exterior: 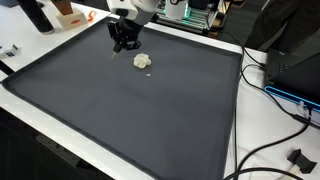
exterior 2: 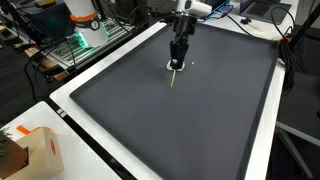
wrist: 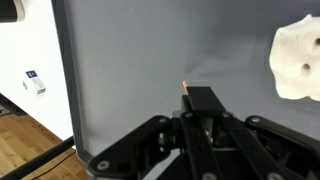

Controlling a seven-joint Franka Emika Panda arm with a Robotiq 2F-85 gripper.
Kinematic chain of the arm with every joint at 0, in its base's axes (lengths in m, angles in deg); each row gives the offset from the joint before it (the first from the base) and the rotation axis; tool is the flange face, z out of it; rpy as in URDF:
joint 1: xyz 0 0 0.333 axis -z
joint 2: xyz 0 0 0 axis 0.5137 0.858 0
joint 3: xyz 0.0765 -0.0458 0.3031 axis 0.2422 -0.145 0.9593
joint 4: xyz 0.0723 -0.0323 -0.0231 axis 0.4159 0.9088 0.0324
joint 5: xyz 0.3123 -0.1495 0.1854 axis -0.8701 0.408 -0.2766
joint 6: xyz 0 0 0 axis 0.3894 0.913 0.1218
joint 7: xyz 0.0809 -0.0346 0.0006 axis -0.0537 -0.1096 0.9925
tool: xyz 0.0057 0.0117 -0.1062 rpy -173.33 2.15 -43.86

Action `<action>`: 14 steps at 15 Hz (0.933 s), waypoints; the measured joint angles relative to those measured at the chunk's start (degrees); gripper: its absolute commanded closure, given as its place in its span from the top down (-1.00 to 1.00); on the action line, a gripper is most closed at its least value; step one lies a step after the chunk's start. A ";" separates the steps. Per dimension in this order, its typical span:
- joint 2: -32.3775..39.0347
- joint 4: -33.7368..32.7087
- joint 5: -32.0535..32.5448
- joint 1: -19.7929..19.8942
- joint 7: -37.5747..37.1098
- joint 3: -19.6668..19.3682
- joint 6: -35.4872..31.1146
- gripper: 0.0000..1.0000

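Observation:
My gripper (exterior: 123, 44) hangs low over the far part of a large dark grey mat (exterior: 130, 110), seen in both exterior views (exterior 2: 177, 60). Its jaws (wrist: 200, 100) are closed together on a thin stick with an orange tip (wrist: 185, 86). In an exterior view the stick (exterior 2: 174, 79) points down at the mat (exterior 2: 190, 120). A small white crumpled lump (exterior: 143, 61) lies on the mat just beside the gripper. In the wrist view the lump (wrist: 298, 60) is at the upper right, apart from the jaws.
The mat lies on a white table (exterior: 225, 165). Black cables (exterior: 285, 105) and a dark device sit off one side. A cardboard box with orange marks (exterior 2: 35, 150) stands at a table corner. Equipment racks (exterior 2: 75, 40) stand behind. A small label (wrist: 33, 82) is on the white rim.

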 measured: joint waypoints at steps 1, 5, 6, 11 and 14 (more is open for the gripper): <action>-0.06 0.28 0.00 0.01 0.72 0.01 -0.78 -0.94; -0.46 1.33 -0.01 0.20 4.41 0.01 -4.66 -0.94; -0.78 1.72 -0.02 0.33 5.54 0.01 -5.83 -0.94; -3.14 3.89 -1.22 1.39 12.00 0.00 -10.42 -0.94; -4.78 5.31 -5.44 2.47 19.85 0.11 -13.06 -0.94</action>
